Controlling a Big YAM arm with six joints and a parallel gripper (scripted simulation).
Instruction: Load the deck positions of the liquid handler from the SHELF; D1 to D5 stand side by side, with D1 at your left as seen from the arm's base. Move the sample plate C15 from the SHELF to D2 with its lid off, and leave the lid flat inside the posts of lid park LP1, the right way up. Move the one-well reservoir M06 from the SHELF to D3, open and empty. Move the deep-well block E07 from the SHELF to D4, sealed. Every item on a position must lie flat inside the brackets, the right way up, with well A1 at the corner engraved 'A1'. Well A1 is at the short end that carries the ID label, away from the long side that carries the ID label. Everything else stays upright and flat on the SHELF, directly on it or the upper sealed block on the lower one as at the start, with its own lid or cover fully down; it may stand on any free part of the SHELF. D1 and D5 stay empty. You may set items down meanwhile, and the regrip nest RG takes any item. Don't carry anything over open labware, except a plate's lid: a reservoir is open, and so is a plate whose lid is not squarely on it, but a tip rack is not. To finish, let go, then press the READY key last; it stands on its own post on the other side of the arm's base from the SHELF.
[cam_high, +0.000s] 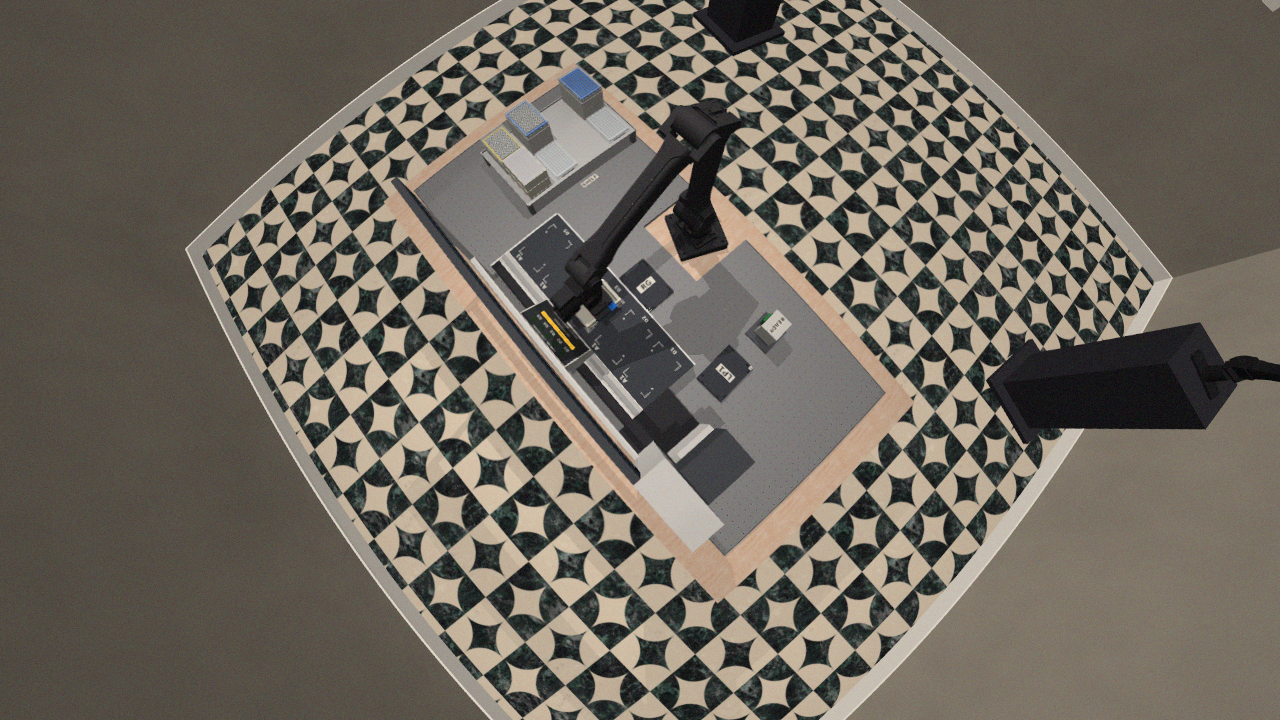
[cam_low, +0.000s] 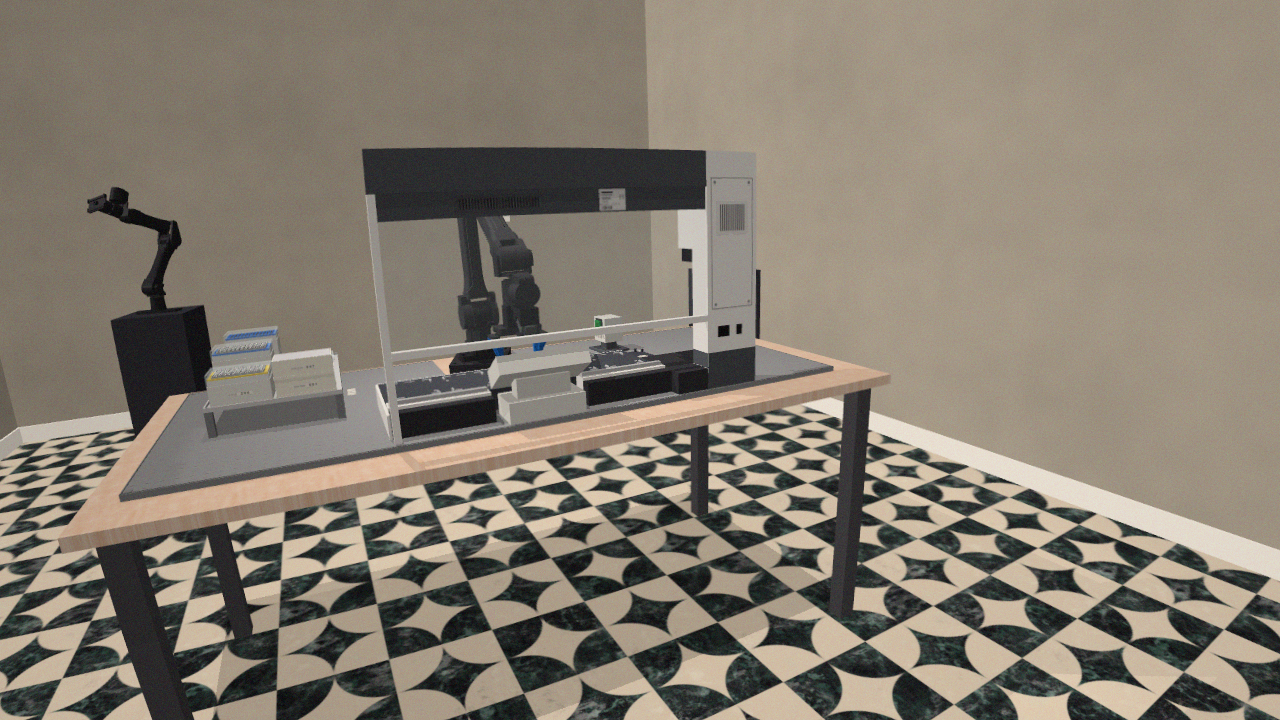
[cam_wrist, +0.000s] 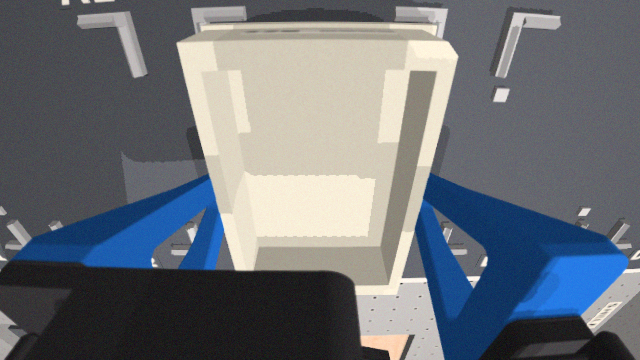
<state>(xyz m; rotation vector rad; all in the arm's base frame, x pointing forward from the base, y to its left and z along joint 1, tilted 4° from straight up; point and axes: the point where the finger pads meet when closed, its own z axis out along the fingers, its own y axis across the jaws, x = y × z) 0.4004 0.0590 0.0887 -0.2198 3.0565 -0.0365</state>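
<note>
My gripper (cam_wrist: 319, 180) (cam_high: 595, 308) (cam_low: 520, 348) is shut on the cream one-well reservoir (cam_wrist: 320, 125), with its blue fingers on the two long sides. The reservoir is open and empty, with its well facing up. It is over a dark deck position inside the liquid handler (cam_low: 537, 179), and its far end sits between two grey corner brackets (cam_wrist: 220, 14) (cam_wrist: 417, 14). I cannot tell whether it touches the deck. The position's label does not show.
The SHELF (cam_high: 583, 175) (cam_low: 268, 407) at the table's end carries tip racks, plates and blocks. RG (cam_high: 648, 289), lid park LP1 (cam_high: 728, 368) and the READY key (cam_high: 771, 326) (cam_low: 606, 319) stand on the arm's side of the deck. The handler's gantry (cam_low: 537, 183) spans overhead.
</note>
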